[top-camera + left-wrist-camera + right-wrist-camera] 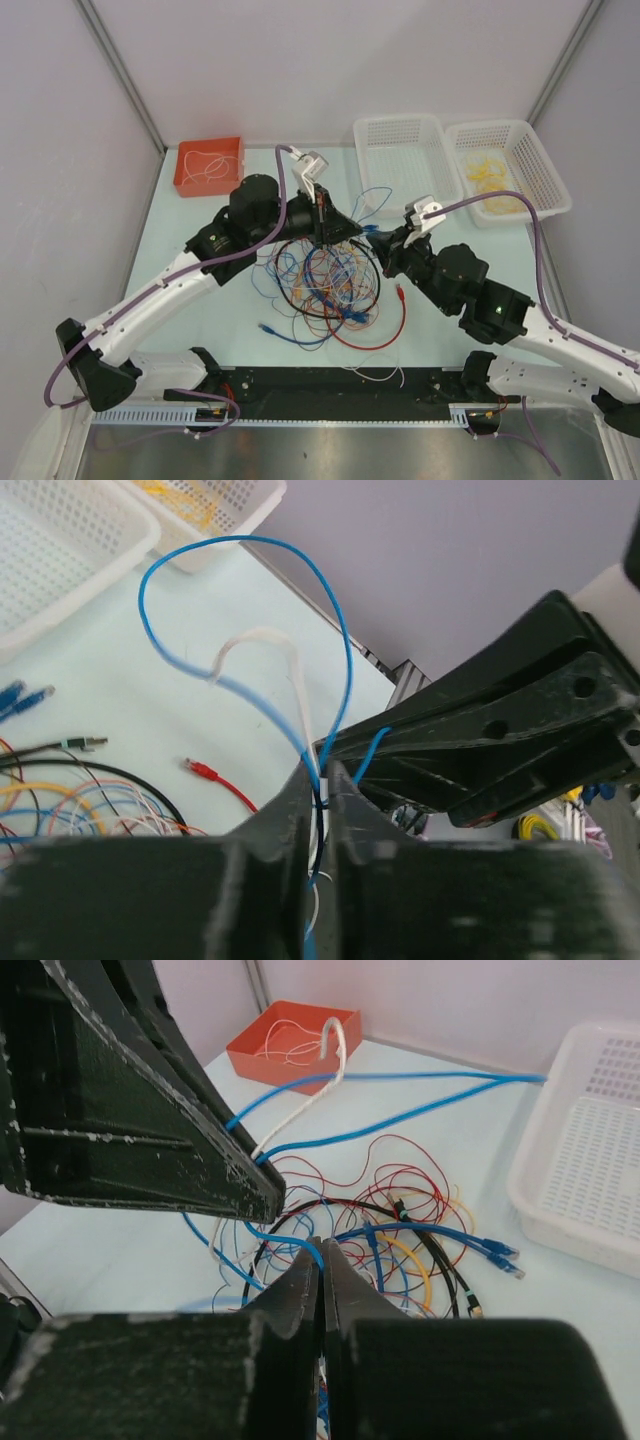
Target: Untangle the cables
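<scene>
A tangle of thin cables (330,285) in red, blue, orange, white, yellow and black lies mid-table. My left gripper (345,232) hovers over its far edge, shut on a blue cable (345,650) and a white cable (260,640) that loop up from its tips (322,775). My right gripper (378,240) meets it tip to tip and is shut on a thin blue wire (290,1241) at its tips (321,1246). The blue cables (400,1095) and the white cable (300,1110) stretch away from the left gripper toward the back.
A red bin (209,165) holding white wire stands at the back left. Two white baskets stand at the back right: one empty (404,160), one (508,170) with yellow wires. A red cable with a plug (399,293) lies right of the tangle.
</scene>
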Controlling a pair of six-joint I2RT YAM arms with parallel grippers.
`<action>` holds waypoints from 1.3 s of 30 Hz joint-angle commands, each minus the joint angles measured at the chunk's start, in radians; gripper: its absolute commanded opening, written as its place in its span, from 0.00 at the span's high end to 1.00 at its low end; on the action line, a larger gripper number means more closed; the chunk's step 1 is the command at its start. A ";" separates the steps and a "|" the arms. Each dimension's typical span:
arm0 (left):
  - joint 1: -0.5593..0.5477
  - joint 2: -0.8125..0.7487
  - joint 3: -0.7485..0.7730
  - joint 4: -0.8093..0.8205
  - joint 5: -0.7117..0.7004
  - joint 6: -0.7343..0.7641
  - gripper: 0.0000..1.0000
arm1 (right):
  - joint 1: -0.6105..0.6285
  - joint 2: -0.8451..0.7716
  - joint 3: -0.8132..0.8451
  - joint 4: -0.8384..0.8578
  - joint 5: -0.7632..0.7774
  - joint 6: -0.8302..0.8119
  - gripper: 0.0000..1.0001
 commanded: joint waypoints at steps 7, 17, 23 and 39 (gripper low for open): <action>0.016 -0.143 -0.095 -0.055 -0.378 -0.014 0.01 | -0.048 -0.066 0.070 -0.042 0.158 0.025 1.00; 0.056 -0.302 -0.247 -0.069 -0.554 -0.040 0.00 | -0.473 0.079 0.197 -0.044 -0.067 0.207 1.00; 0.059 -0.353 -0.337 -0.072 -0.549 -0.063 0.00 | -0.745 0.215 0.288 0.074 -0.279 0.381 1.00; 0.059 -0.416 -0.552 -0.018 -0.476 -0.145 0.00 | -0.808 0.572 0.762 0.083 -0.299 0.298 1.00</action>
